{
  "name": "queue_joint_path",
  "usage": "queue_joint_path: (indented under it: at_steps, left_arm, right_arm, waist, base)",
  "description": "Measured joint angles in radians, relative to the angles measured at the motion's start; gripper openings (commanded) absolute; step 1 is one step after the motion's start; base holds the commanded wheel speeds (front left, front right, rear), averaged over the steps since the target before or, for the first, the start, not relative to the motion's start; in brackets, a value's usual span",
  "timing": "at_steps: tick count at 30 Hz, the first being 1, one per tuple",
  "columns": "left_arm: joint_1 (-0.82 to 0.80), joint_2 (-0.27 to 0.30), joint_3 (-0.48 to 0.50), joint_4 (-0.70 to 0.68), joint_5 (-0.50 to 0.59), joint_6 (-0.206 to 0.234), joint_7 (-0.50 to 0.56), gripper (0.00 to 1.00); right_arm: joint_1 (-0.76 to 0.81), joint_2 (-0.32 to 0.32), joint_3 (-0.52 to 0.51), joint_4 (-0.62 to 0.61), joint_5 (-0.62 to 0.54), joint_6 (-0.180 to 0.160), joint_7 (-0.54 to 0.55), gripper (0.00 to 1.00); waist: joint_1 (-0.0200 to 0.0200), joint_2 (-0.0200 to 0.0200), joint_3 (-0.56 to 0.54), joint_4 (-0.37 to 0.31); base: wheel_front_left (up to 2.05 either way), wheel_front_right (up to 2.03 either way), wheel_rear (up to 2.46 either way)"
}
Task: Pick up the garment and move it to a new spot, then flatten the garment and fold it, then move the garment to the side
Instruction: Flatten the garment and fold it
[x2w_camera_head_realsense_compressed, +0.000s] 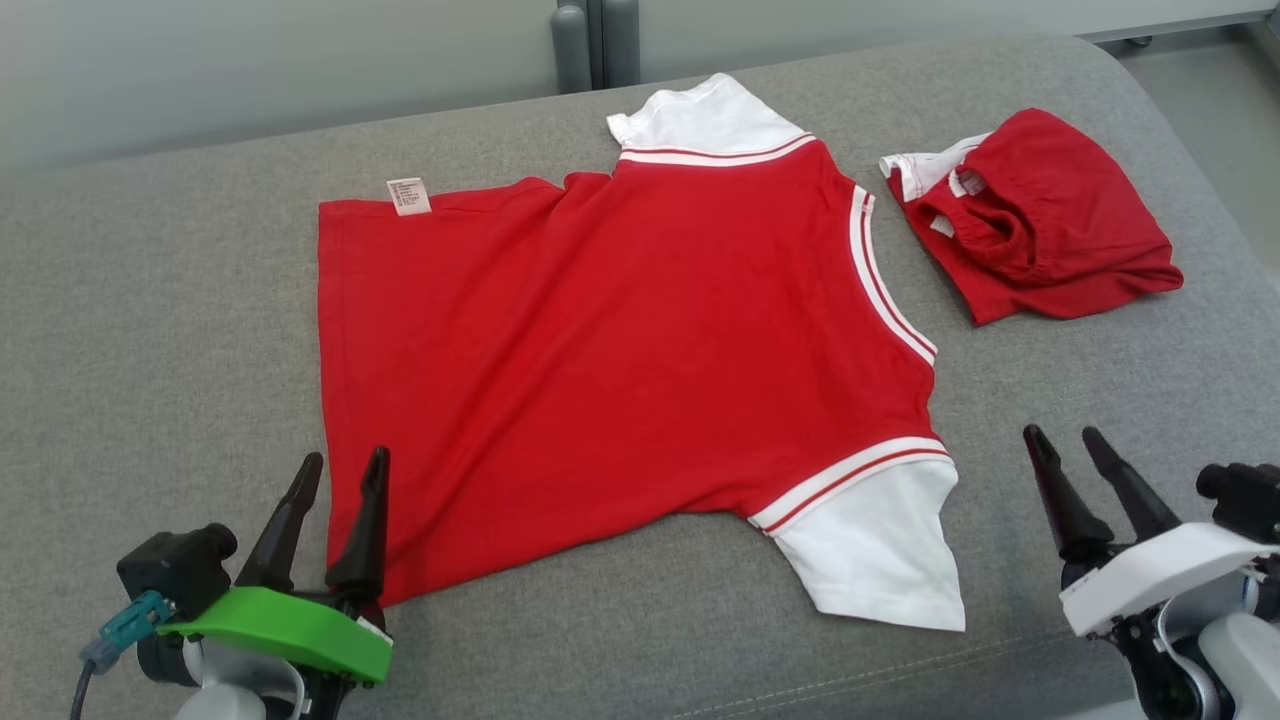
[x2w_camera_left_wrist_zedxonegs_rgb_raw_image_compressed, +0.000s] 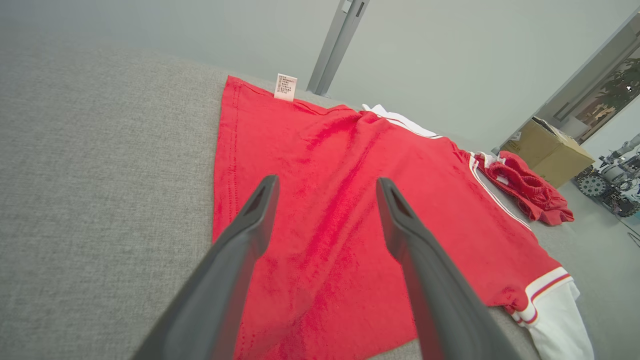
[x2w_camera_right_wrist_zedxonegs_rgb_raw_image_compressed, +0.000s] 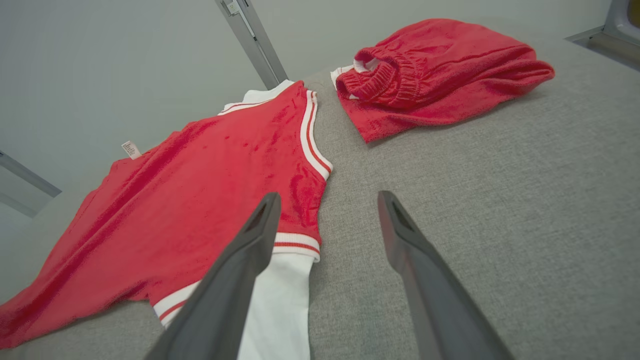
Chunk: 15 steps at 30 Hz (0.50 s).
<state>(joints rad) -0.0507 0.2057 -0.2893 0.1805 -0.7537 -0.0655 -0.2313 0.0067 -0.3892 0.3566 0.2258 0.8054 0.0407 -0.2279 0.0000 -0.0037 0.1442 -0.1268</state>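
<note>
The garment (x2w_camera_head_realsense_compressed: 620, 340) is a red T-shirt with white sleeves and striped trim, spread mostly flat on the grey cushion with its neck toward the right and a care label on the far hem. My left gripper (x2w_camera_head_realsense_compressed: 345, 470) stands open at the shirt's near-left hem corner, nothing between its fingers; the left wrist view has the open left gripper (x2w_camera_left_wrist_zedxonegs_rgb_raw_image_compressed: 325, 185) over the red garment (x2w_camera_left_wrist_zedxonegs_rgb_raw_image_compressed: 350, 200). My right gripper (x2w_camera_head_realsense_compressed: 1062, 438) is open over bare cushion just right of the near white sleeve. In the right wrist view the right gripper (x2w_camera_right_wrist_zedxonegs_rgb_raw_image_compressed: 327, 200) frames the garment (x2w_camera_right_wrist_zedxonegs_rgb_raw_image_compressed: 200, 200) sleeve edge.
A bunched pair of red shorts (x2w_camera_head_realsense_compressed: 1030, 230) lies at the far right of the grey cushion (x2w_camera_head_realsense_compressed: 150, 330); the shorts (x2w_camera_right_wrist_zedxonegs_rgb_raw_image_compressed: 435, 65) show their elastic waistband. A cardboard box (x2w_camera_left_wrist_zedxonegs_rgb_raw_image_compressed: 547, 150) and other equipment stand on the floor beyond. A stitched seam in the cushion runs near the right gripper.
</note>
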Motion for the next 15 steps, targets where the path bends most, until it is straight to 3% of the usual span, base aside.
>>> queue_joint_path:
  at_steps: [8,15]
  left_arm:
    - [-0.037,-0.020,-0.016,-0.036,0.111,0.045,-0.016,1.00]
    - [-0.037,-0.046,-0.014,-0.059,0.175,0.111,-0.017,1.00]
  right_arm:
    - [-0.105,-0.024,-0.052,-0.071,-0.104,-0.052,-0.018,1.00]
    - [-0.149,-0.024,-0.052,-0.112,-0.191,-0.095,-0.020,1.00]
  waist:
    - [0.0000,0.0000,-0.032,0.009]
    - [0.0000,0.0000,-0.058,0.030]
  base:
    - [0.00,0.00,0.00]
    - [0.00,0.00,0.00]
